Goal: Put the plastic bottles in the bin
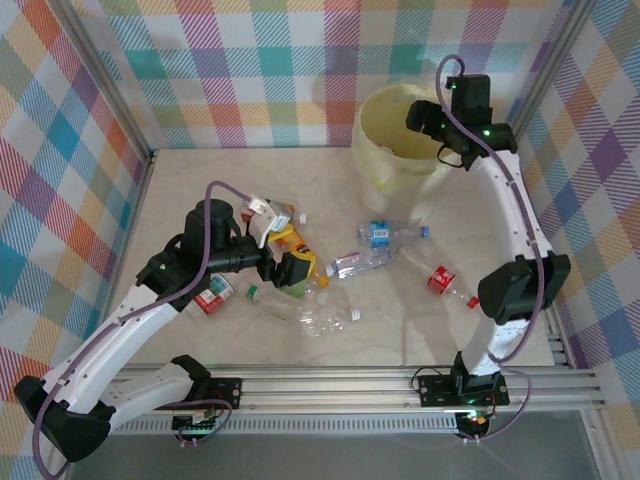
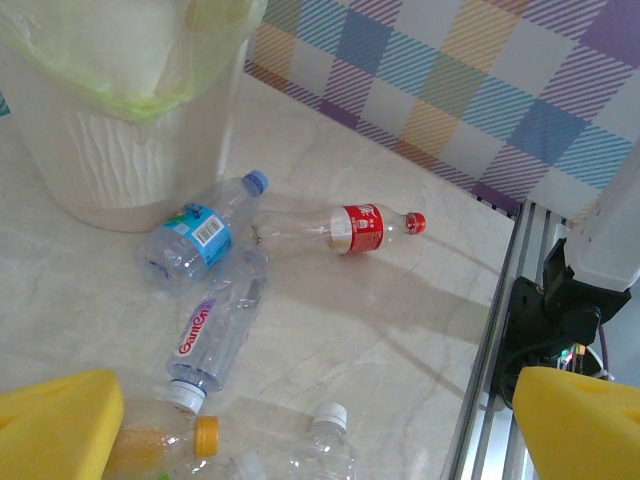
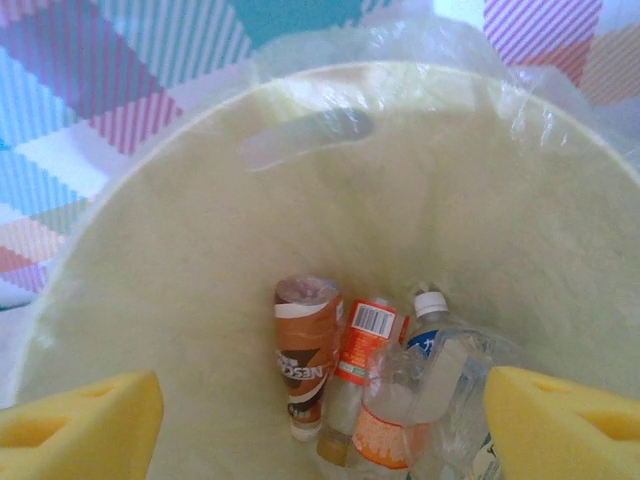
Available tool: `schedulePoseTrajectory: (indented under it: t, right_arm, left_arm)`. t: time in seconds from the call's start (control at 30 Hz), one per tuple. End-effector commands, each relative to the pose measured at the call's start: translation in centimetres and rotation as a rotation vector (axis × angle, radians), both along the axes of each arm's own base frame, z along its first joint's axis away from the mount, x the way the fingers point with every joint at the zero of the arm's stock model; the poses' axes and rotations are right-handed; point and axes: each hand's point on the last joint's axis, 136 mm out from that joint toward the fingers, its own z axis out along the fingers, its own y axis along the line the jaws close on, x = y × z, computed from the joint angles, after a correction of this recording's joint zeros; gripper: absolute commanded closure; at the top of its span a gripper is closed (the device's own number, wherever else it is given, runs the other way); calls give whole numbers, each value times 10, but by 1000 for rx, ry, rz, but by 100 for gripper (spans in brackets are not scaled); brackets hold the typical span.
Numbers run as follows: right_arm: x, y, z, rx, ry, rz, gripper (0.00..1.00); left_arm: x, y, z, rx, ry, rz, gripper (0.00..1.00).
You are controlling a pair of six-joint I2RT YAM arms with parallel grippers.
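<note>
Plastic bottles (image 1: 378, 234) strewn on pale marbled table (image 1: 200, 175), plaid walls (image 1: 250, 70), bin (image 1: 372, 160) at back, both jaws apart

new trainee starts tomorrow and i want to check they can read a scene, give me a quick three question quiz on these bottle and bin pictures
1. True or false: the right gripper is open over the bin, with nothing between its pads.
2. Where is the red-labelled bottle? A) inside the bin B) lying on its side on the table C) standing upright against the wall
3. Fill the gap: the brown-labelled bottle lies inside the ____.

Key: 1 true; 2 B; 3 bin
</note>
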Motion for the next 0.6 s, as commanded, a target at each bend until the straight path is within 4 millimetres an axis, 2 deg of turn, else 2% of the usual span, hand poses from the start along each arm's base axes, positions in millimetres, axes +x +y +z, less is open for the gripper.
schedulePoseTrajectory:
  t: [0.0,0.13,0.33,0.43,0.57]
  right_arm:
    - [-25,9,43,-3,-122,102,17]
    - [-54,21,49,10,-154,198,17]
    - [-103,28,50,42,-152,262,17]
    - [-128,38,40,59,-114,319,17]
    - [-168,61,7,74,-21,417,18]
  left_arm:
    - [-3,-3,9,-19,-15,-14,0]
    - [-4,-3,9,-22,-14,-20,0]
    - [-8,-5,11,-27,-16,-43,0]
    - [-11,-4,11,-24,-20,-57,0]
    - [-16,-5,11,-21,-26,-84,0]
